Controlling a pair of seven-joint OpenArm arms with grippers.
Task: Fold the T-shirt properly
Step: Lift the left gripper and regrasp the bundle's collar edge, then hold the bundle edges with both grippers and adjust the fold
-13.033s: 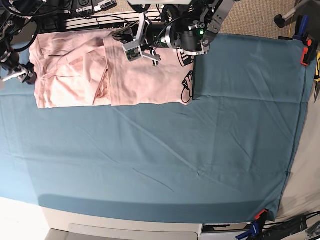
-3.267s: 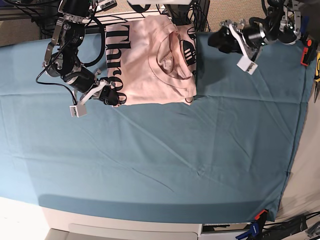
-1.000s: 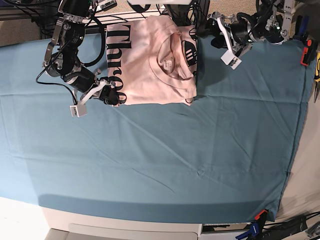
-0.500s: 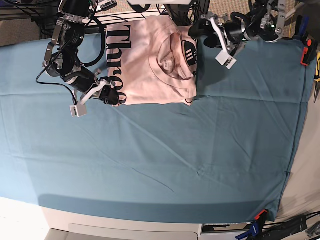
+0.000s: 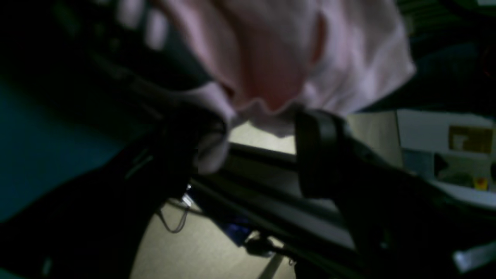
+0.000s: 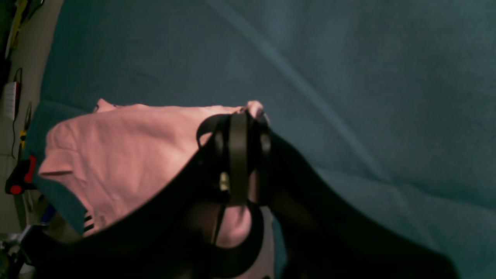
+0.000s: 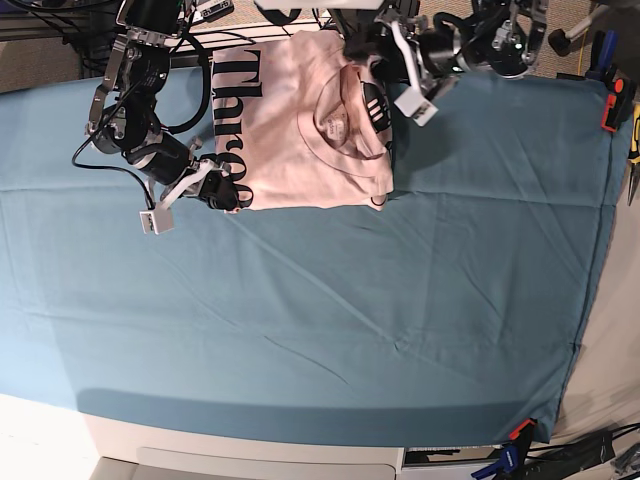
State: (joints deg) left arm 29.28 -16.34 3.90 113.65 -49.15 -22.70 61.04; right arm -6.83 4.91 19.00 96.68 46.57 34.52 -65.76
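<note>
Base view: the T-shirt [image 7: 310, 120] lies folded at the far edge of the teal table cloth [image 7: 330, 320], showing black lettering "Thre…" and a three-stripe logo. The right gripper [image 7: 212, 190] is clamped on the T-shirt's near left corner; the left gripper [image 7: 375, 50] is at its far right corner.

Left wrist view: blurred; the left gripper [image 5: 255, 151] has its jaws apart around the T-shirt's [image 5: 279, 54] hanging edge.

Right wrist view: the right gripper [image 6: 238, 128] pinches the T-shirt's [image 6: 128, 155] corner above the cloth [image 6: 348, 69].
</note>
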